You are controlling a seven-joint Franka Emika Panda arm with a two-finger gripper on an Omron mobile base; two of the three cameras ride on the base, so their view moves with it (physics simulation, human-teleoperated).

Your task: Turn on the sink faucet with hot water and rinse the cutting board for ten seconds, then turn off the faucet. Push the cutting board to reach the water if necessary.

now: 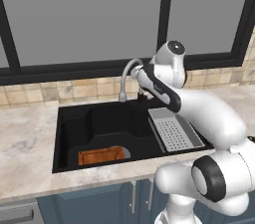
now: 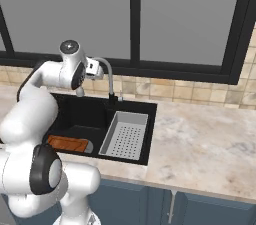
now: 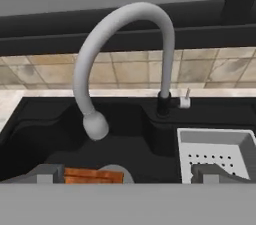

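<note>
The sink faucet [image 3: 123, 25] arches in front of me in the hand view, its nozzle [image 3: 95, 126] hanging over the left of the black sink [image 3: 40, 129]. Its short black base [image 3: 163, 105] carries a small pale handle [image 3: 185, 100] sticking out to the right. No water is in view. The cutting board [image 1: 101, 156] lies flat on the basin floor at the near left, also cutting board [image 3: 93, 175]. My gripper [image 3: 127, 174] is open, its fingers wide apart, held in the air level with the spout and short of it. The hand [image 2: 93, 68] sits just right of the spout.
A grey perforated drainer tray [image 1: 174, 129] fills the right part of the basin. Marble counter [image 2: 200, 144] surrounds the sink. A tiled backsplash [image 3: 210, 71] and a dark window frame rise close behind the faucet. Blue cabinet doors run below the counter's front edge.
</note>
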